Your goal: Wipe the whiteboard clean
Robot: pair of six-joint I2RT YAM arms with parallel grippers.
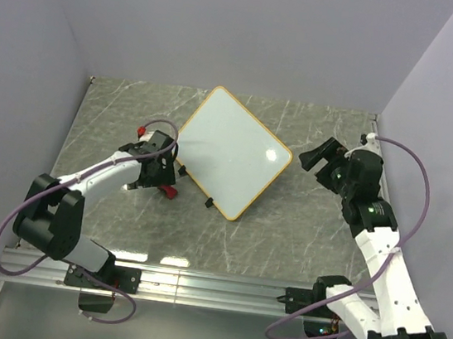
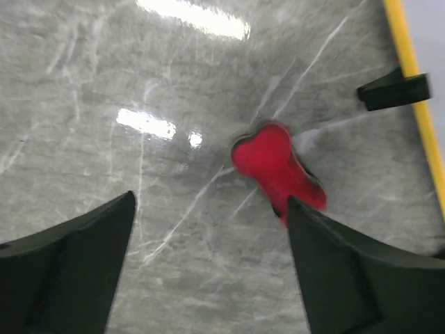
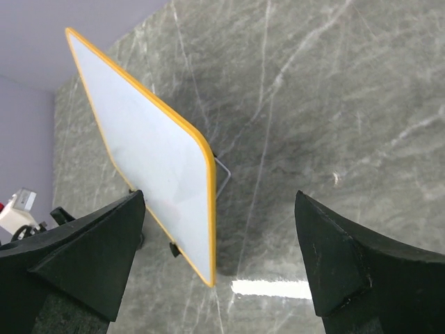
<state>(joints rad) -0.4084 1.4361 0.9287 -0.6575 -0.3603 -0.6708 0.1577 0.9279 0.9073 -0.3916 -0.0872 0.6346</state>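
Grey marble-patterned surface [image 1: 301, 238], white veins, glossy finish. Pale lavender walls [image 1: 228, 28] close it in on three sides (left, back, right). Aluminium rail [image 1: 195, 282] runs along near edge. Bright glare patches [image 1: 173, 260] on surface beside rail.

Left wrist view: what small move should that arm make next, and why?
Probably lift the left pincer straight up and away. It is open, the red eraser lies loose on the table below it, and the whiteboard shows no marks in the top or right wrist views, so the wiping looks done.
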